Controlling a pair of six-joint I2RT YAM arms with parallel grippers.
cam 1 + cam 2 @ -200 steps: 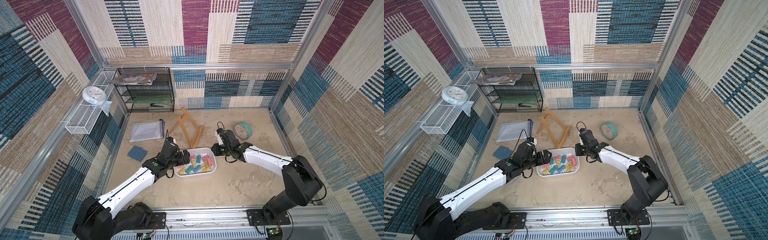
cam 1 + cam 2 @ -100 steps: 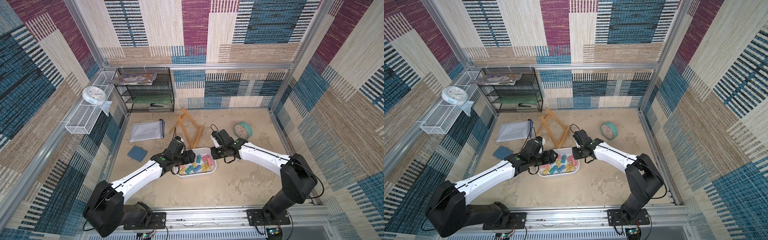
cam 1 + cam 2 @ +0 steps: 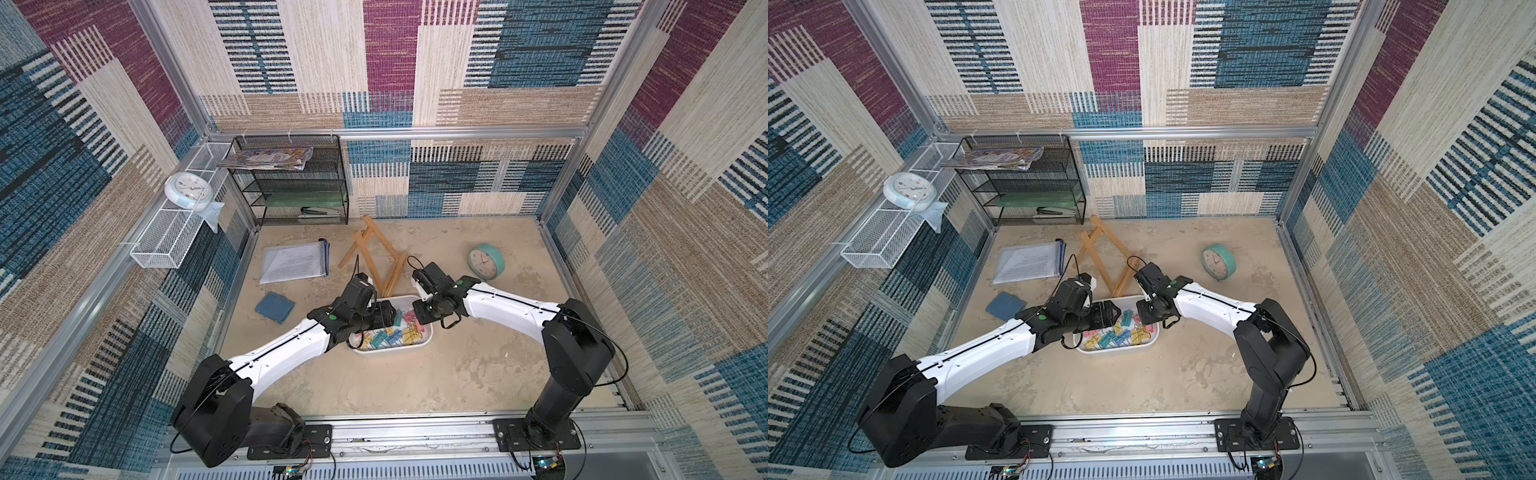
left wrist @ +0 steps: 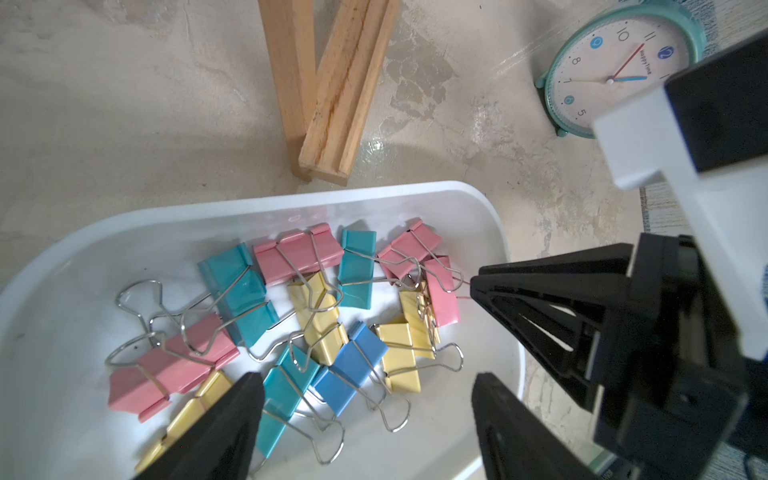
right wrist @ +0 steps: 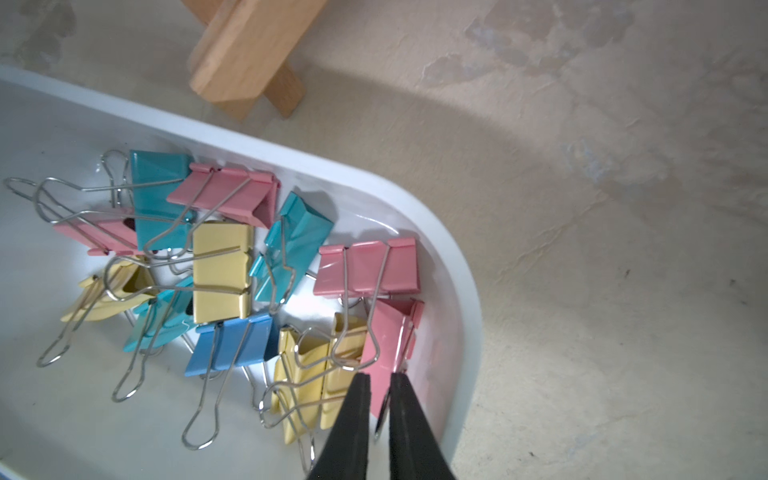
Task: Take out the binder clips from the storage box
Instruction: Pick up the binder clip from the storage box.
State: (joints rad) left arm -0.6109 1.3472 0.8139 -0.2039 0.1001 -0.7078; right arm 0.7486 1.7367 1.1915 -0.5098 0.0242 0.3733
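pink clip (image 5: 388, 336) right at the tips of the right gripper (image 5: 380, 376), that's the one in play. the jaws are almost together and still closing, with the clip just beyond the tips, so i wouldn't call it a grip yet, and i can't tell if the wire handle will be caught too. it sits by the rounded end wall of the storage box (image 5: 446, 245), touching a yellow clip (image 5: 316, 374). the rest of the binder clips (image 5: 222, 270) are heaped just beyond the fingers, all inside the box, none out on the table (image 5: 582, 208).

handling guess: light, stiff sheet metal with a glossy painted skin, so slippery on the flats. the wire loops cross over neighbours, so a lift may drag a second clip along. best hold is probably across the folded spine or on one free handle.

pose: right arm reaches in low, fingers angled down into the box end. opposite it, the left gripper (image 4: 368, 378) hangs over the pile, jaws spread wide, holding nothing. past the box from both hands: the wooden stand (image 4: 332, 104), then the teal clock (image 4: 615, 70).
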